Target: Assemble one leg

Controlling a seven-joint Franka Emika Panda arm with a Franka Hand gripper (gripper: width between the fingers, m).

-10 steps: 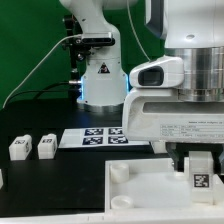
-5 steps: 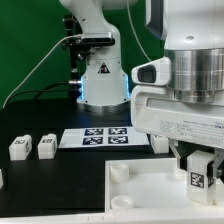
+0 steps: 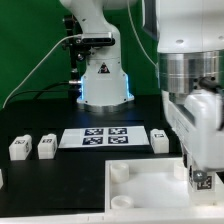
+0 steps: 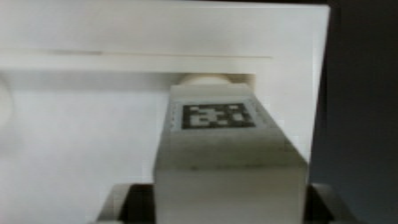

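At the exterior view's left, two spare legs stood side by side on the black tabletop, small blocky white plastic pieces with square tags. Further right lay the marker board, thin, flat and matte, and just beside its right end stood another leg. In front sat the tray, a smooth white square panel with round corner sockets.

At the far right the gripper held the leg upright over the tray's corner socket; the fingers were closed against its upper sides. The piece looked rigid, light and rather slick, so a firm pinch on its flat sides, above the tag, seemed the soundest hold.
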